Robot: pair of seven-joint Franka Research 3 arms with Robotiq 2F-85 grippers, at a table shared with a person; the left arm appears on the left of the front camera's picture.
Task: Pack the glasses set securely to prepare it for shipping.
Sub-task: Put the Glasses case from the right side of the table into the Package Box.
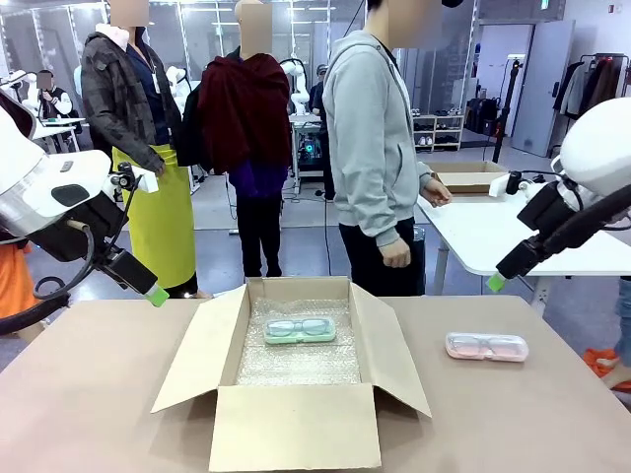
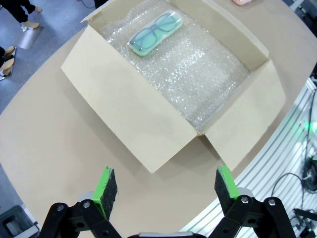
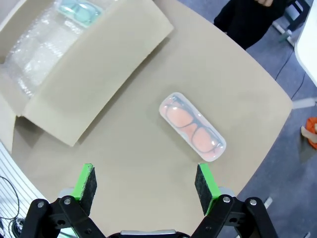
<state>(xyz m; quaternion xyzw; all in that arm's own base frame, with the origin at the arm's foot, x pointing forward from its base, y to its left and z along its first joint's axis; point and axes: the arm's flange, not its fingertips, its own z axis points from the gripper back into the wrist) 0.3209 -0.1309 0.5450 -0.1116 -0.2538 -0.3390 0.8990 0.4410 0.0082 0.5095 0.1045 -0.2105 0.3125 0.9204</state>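
Front view: the box (image 1: 296, 431) is sitting open at lower centre on the table (image 1: 89, 394), its flaps lying outward and bubble wrap (image 1: 296, 365) lining its floor. The green case (image 1: 300, 331) is lying on the wrap near the far wall. The pink case (image 1: 486, 347) is lying on the table right of the box, apart from it. The left gripper (image 1: 156, 294) is hanging at left and the right gripper (image 1: 496, 283) at right, both touching nothing. A person (image 1: 370, 148) in a grey hoodie is standing at upper centre. Left wrist view: the left claw's pads (image 2: 105, 191) are standing spread wide at the bottom edge, pinching nothing; the green case is lying at upper centre inside the box. Right wrist view: the right claw's pads (image 3: 85, 181) are standing spread wide, empty; the pink case is lying diagonally at centre on bare table, with the box at upper left.
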